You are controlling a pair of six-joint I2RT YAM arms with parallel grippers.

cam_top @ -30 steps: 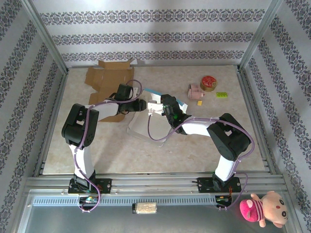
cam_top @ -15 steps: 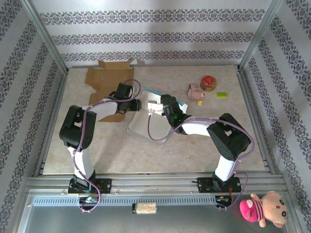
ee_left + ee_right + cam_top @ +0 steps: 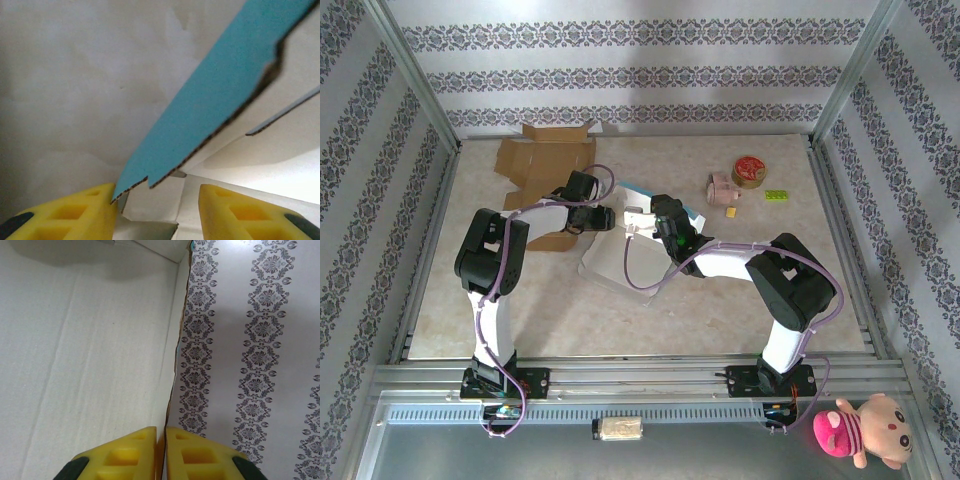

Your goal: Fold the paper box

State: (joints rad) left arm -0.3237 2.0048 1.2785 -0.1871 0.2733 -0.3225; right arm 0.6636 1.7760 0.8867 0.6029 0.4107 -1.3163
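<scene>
Teal flap point(image 3: 215, 100) of paper box point(image 3: 616, 263) slants above L gripper point(image 3: 156, 198), jaws half-open, empty; R gripper point(image 3: 165, 436) pinches box wall.

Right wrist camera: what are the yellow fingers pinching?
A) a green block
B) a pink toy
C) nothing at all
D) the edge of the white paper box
D: the right gripper is shut on the thin edge of the paper box, and the box's white wall runs up from between its fingers.
</scene>
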